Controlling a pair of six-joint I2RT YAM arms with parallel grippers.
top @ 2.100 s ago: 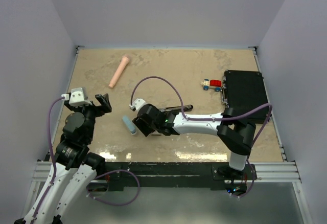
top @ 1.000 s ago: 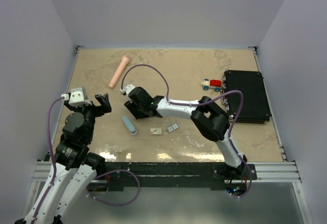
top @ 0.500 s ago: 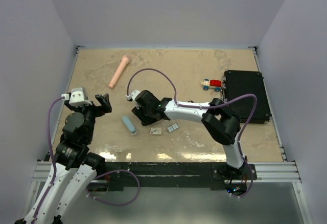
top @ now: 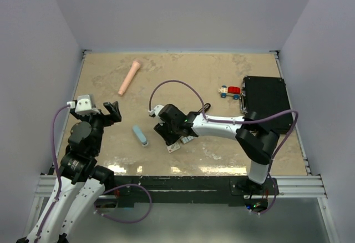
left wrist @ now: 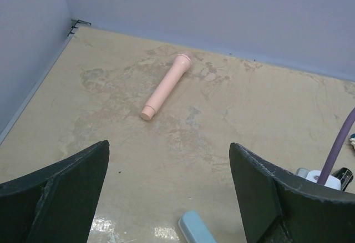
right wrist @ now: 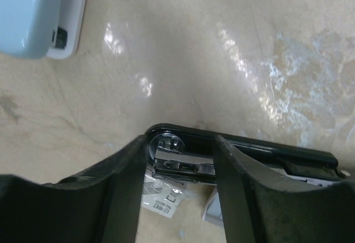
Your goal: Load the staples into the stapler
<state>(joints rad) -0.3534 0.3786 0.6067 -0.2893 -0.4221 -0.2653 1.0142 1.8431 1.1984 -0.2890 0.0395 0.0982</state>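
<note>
My right gripper (right wrist: 180, 165) is half open over the end of a black stapler (right wrist: 249, 148), whose metal staple channel shows between the fingers. It is low down by the tiny white staples box (right wrist: 161, 201) and the grey-blue tray (right wrist: 213, 215). From above, the right gripper (top: 171, 133) hides most of the stapler; the box (top: 175, 147) peeks out at its near side. A light blue stapler (top: 140, 135) lies just to the left and also shows in the right wrist view (right wrist: 39, 10) and the left wrist view (left wrist: 197, 229). My left gripper (top: 113, 111) is open and empty.
A pink cylinder (top: 128, 77) lies at the back left and shows in the left wrist view (left wrist: 165, 86). A small toy car (top: 229, 91) and a black case (top: 266, 103) sit at the right. Walls enclose the table on three sides.
My right gripper has moved a little to the right, and now sits over the staples box and tray. The box has shifted slightly nearer. The left arm has not moved.
</note>
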